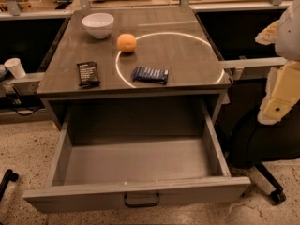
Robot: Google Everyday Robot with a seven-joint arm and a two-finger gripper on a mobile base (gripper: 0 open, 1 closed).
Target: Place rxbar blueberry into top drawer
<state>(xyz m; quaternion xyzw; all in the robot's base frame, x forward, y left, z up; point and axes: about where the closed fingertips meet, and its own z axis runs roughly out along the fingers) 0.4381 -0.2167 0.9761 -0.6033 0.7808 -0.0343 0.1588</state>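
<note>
The rxbar blueberry [150,74], a flat bar in a dark blue wrapper, lies on the cabinet top [187,55] near its front edge, just right of centre. The top drawer [140,196] is pulled wide open below it, and its grey inside is bare. Its dark pull handle [141,200] is at the centre of the front panel. My gripper [277,100], cream and yellow, hangs at the far right edge of the view. It is off to the side of the cabinet, well apart from the bar, and holds nothing that I can see.
A black-wrapped bar [87,73] lies at the front left of the top. An orange [126,42] sits behind the blue bar, and a white bowl [98,25] is at the back left. A dark office chair [262,144] stands to the right of the drawer. A paper cup [15,67] stands at the far left.
</note>
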